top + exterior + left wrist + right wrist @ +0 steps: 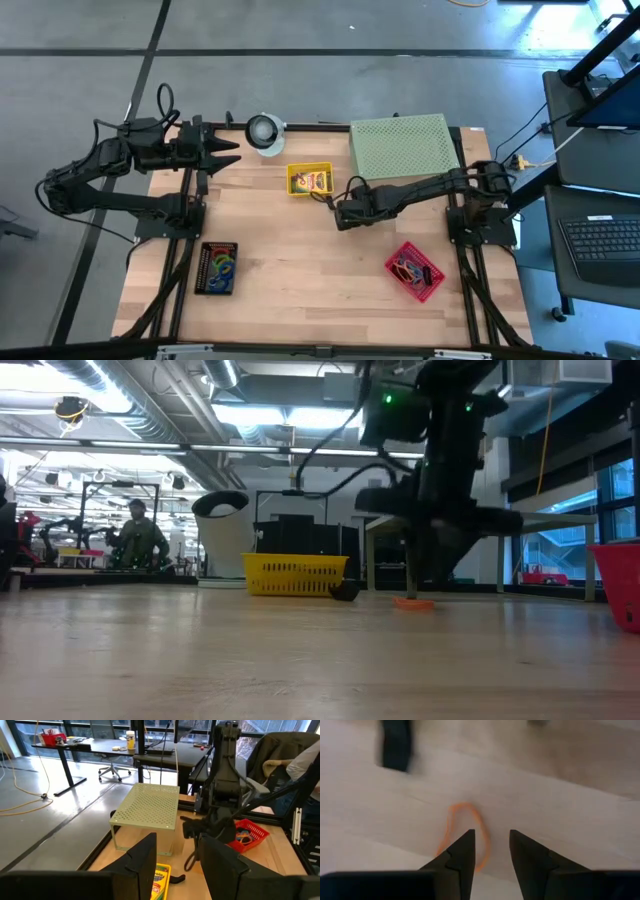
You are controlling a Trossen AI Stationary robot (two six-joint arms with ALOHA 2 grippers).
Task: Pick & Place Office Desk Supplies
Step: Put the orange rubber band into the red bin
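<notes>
An orange rubber band lies flat on the wooden table, also seen as a thin loop in the low view. My right gripper points steeply down right over it, open, one finger over the loop's edge and the other beside it. A small black clip lies on the table a little beyond. The yellow basket near the table's middle holds a crayon box. My left gripper waits open at the far left, held high and nearly level. My right gripper comes at the orange rubber band from above, pointing down. Its one finger covers part of the loop's side. Whether it touches the band I cannot tell.
A pale green perforated stand stands at the far right, a white desk lamp at the far edge. A red basket with bands sits near right, a black tray with bands near left. Bare wood lies between them.
</notes>
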